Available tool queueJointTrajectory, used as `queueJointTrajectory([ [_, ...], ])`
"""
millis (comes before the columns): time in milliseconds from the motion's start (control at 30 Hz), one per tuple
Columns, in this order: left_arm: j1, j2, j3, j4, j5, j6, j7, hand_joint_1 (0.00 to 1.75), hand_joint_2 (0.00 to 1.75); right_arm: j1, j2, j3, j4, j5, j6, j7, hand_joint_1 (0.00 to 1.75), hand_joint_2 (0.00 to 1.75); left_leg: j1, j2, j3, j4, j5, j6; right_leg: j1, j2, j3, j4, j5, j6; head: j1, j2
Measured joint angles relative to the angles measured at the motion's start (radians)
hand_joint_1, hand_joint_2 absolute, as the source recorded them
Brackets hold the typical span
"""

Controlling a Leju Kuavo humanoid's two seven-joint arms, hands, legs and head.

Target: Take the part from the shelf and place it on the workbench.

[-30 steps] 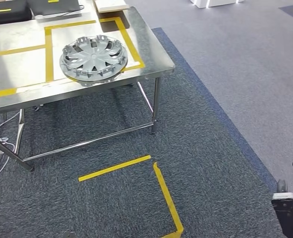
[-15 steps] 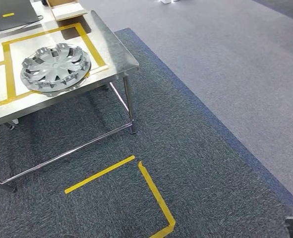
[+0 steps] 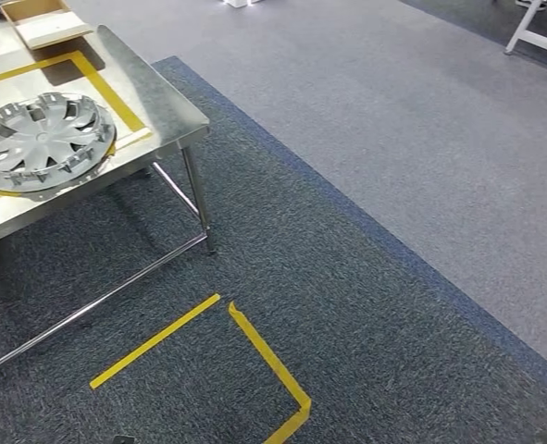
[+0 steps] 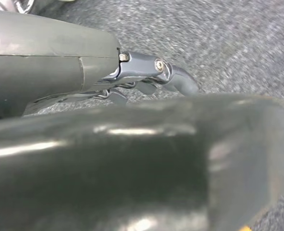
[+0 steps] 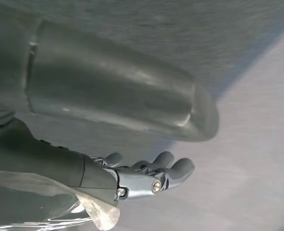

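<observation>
Sliding leftward across the head view since a second ago, the whole scene is shifting because the camera is turning, not because anything on the workbench (image 3: 166, 102) is moving; the bench is now cut off at the picture's edge and more grey floor is coming into sight. Resting on that steel top, inside the yellow tape outline (image 3: 106, 88), the part (image 3: 43, 143), a silver hubcap, is lying flat, well apart from both hands. The taped floor square (image 3: 270, 356) is likewise drifting left. Hanging by the body over the carpet, the left hand (image 4: 147, 79) is carrying nothing, its fingers lying loosely extended and a little apart. The right hand (image 5: 147, 175) is hanging the same way, fingers stretched out and empty. The dark shape at the lower right corner a second ago is no longer in the head view. Judging from this, the part is already delivered and the robot is turning away; the risk now is a hanging arm clipping the bench corner, or a misstep during the turn, should the swing be too tight.
</observation>
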Motion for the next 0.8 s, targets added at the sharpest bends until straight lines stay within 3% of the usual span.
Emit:
queueJointTrajectory([
  [33, 0.0, -0.001, 0.0, 0.0, 0.0, 0.0, 0.0, 0.0, 0.0, 0.0, 0.001, -0.003, 0.033, 0.001, -0.015, 0.01, 0.0, 0.0, 0.0, 0.013, 0.0, 0.0, -0.001, -0.001, -0.001, -0.005, 0.015, -0.023, 0.019, 0.0, 0.0, 0.0],
  [67, -0.001, -0.002, 0.0, 0.0, -0.001, -0.001, -0.001, 0.0, 0.0, 0.001, 0.001, -0.006, 0.065, 0.001, -0.029, 0.024, 0.0, 0.0, 0.0, 0.025, 0.002, 0.0, -0.003, -0.003, -0.001, -0.015, 0.05, -0.082, 0.049, 0.0, 0.0, 0.0],
  [133, -0.002, -0.004, 0.0, 0.0, -0.001, 0.0, -0.003, 0.0, 0.0, 0.0, 0.003, -0.007, 0.123, -0.006, -0.057, 0.059, 0.0, 0.0, -0.004, 0.045, 0.007, 0.002, -0.008, -0.012, 0.001, -0.058, 0.131, -0.219, 0.094, -0.008, 0.0, 0.0],
  [167, -0.003, -0.004, 0.0, 0.0, -0.002, 0.0, -0.004, 0.0, 0.0, 0.0, 0.005, -0.006, 0.151, -0.012, -0.071, 0.077, 0.0, 0.0, -0.006, 0.054, 0.01, 0.003, -0.01, -0.017, 0.003, -0.072, 0.155, -0.259, 0.103, -0.014, -0.002, 0.0],
  [200, -0.004, -0.004, 0.0, 0.0, -0.002, 0.0, -0.005, 0.0, 0.0, 0.001, 0.007, -0.003, 0.176, -0.017, -0.085, 0.093, 0.0, 0.0, -0.009, 0.061, 0.013, 0.004, -0.011, -0.022, 0.005, -0.077, 0.164, -0.273, 0.103, -0.021, -0.003, 0.0],
  [267, -0.007, -0.005, 0.0, 0.0, -0.003, 0.001, -0.005, 0.0, 0.0, 0.008, 0.01, 0.001, 0.217, -0.025, -0.103, 0.111, 0.0, 0.0, -0.009, 0.076, 0.018, 0.002, -0.013, -0.033, 0.008, -0.058, 0.16, -0.273, 0.105, -0.034, -0.004, 0.0],
  [300, -0.008, -0.005, 0.0, 0.0, -0.003, 0.001, -0.005, 0.0, 0.0, 0.011, 0.012, 0.003, 0.232, -0.027, -0.108, 0.115, 0.0, 0.0, -0.007, 0.069, 0.02, 0.007, -0.021, -0.04, 0.007, -0.049, 0.16, -0.275, 0.107, -0.041, -0.005, 0.0],
  [367, -0.008, -0.004, 0.0, 0.0, -0.004, 0.001, -0.006, 0.0, 0.0, 0.013, 0.015, 0.006, 0.254, -0.029, -0.113, 0.12, 0.0, 0.0, -0.003, 0.028, 0.0, 0.067, -0.068, -0.048, 0.004, -0.028, 0.162, -0.279, 0.113, -0.055, -0.01, 0.0],
  [433, -0.004, -0.005, 0.0, 0.0, -0.005, 0.001, -0.006, 0.0, 0.0, 0.011, 0.015, 0.012, 0.269, -0.036, -0.116, 0.137, 0.0, 0.0, -0.001, -0.017, -0.052, 0.2, -0.141, -0.049, 0.005, -0.004, 0.159, -0.28, 0.116, -0.063, -0.015, 0.0],
  [467, -0.002, -0.005, 0.0, 0.0, -0.006, 0.001, -0.006, 0.0, 0.0, 0.012, 0.016, 0.017, 0.277, -0.041, -0.119, 0.152, 0.0, 0.0, -0.001, -0.025, -0.078, 0.259, -0.164, -0.049, 0.008, 0.009, 0.158, -0.28, 0.117, -0.065, -0.015, 0.0],
  [500, 0.0, -0.005, 0.0, 0.0, -0.007, 0.001, -0.006, 0.0, 0.0, 0.014, 0.016, 0.022, 0.286, -0.048, -0.123, 0.17, 0.0, 0.0, -0.001, -0.028, -0.092, 0.29, -0.168, -0.047, 0.01, 0.023, 0.158, -0.279, 0.117, -0.066, -0.015, 0.0],
  [533, 0.001, -0.005, 0.0, 0.0, -0.008, 0.001, -0.005, 0.0, 0.0, 0.016, 0.017, 0.027, 0.296, -0.055, -0.129, 0.189, 0.0, 0.0, -0.002, -0.03, -0.091, 0.283, -0.149, -0.044, 0.012, 0.037, 0.159, -0.278, 0.117, -0.066, -0.015, 0.0],
  [600, 0.001, -0.004, 0.001, 0.0, -0.01, 0.002, -0.005, 0.0, 0.0, 0.023, 0.017, 0.04, 0.318, -0.07, -0.145, 0.222, 0.0, 0.0, -0.003, -0.048, -0.046, 0.171, -0.069, -0.034, 0.015, 0.064, 0.161, -0.276, 0.117, -0.066, -0.015, 0.0],
  [667, -0.001, -0.004, 0.001, 0.001, -0.012, 0.002, -0.005, 0.0, 0.0, 0.029, 0.019, 0.059, 0.336, -0.085, -0.161, 0.245, 0.0, 0.0, -0.003, -0.093, -0.002, 0.055, -0.019, -0.024, 0.017, 0.088, 0.157, -0.27, 0.117, -0.062, -0.014, 0.0],
  [733, -0.002, -0.004, 0.001, 0.001, -0.013, 0.003, -0.004, 0.0, 0.0, 0.036, 0.021, 0.082, 0.349, -0.098, -0.174, 0.264, 0.0, 0.0, -0.004, -0.113, 0.011, 0.018, -0.018, -0.02, 0.014, 0.109, 0.145, -0.267, 0.122, -0.052, -0.014, 0.0],
  [767, -0.002, -0.004, 0.001, 0.001, -0.014, 0.003, -0.004, 0.0, 0.0, 0.041, 0.021, 0.093, 0.354, -0.103, -0.178, 0.275, 0.0, 0.0, -0.004, -0.105, 0.013, 0.01, -0.018, -0.018, 0.011, 0.119, 0.138, -0.267, 0.125, -0.045, -0.014, 0.0],
  [800, -0.003, -0.005, 0.001, 0.001, -0.014, 0.003, -0.003, 0.0, 0.0, 0.048, 0.022, 0.103, 0.359, -0.108, -0.179, 0.286, 0.0, 0.0, -0.004, -0.093, 0.015, 0.006, -0.014, -0.014, 0.01, 0.115, 0.132, -0.265, 0.125, -0.039, -0.015, 0.0],
])
